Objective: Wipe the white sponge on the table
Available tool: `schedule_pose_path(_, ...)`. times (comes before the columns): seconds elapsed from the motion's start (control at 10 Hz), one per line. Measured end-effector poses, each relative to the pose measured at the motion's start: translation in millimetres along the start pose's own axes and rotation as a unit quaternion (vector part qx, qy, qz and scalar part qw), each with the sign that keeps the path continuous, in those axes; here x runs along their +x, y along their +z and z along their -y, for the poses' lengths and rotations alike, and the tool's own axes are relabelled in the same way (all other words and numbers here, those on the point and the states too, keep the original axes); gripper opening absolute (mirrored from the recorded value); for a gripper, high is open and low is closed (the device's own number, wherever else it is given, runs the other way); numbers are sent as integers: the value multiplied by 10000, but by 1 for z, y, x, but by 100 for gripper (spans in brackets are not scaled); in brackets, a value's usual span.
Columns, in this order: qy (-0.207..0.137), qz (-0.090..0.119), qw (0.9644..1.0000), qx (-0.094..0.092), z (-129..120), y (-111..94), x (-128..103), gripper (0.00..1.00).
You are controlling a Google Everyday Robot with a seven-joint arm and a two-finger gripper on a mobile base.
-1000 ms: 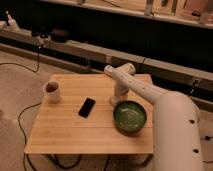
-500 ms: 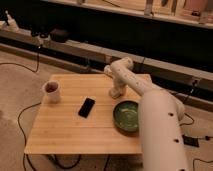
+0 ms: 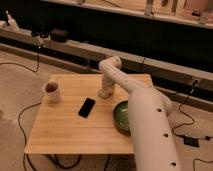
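One white robot arm (image 3: 150, 120) reached over the low rectangular worktop of light bamboo planks (image 3: 65, 135). Its end effector (image 3: 105, 89) pointed down, with the fingers drawn together on the one small off-white soft sponge (image 3: 104, 94) — which lay on the wood just right of the one flat black phone (image 3: 86, 107) and a little behind it. One white mug (image 3: 52, 91) stood to the phone's left and farther back. One round green bowl (image 3: 121, 115) sat to the phone's right — partly hidden by the arm.
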Motion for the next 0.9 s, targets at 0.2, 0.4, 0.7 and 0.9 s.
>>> schedule_pose_path(0.2, -224, 168, 9996, 1, -10, -9, -23, 38)
schedule_pose_path(0.4, -291, 274, 9992, -93, -32, -14, -40, 38)
schedule_pose_path(0.7, -77, 276, 9988, -409, -77, -5, -49, 38)
schedule_pose_path(0.9, 373, 137, 9979, -515, -101, -4, -30, 38)
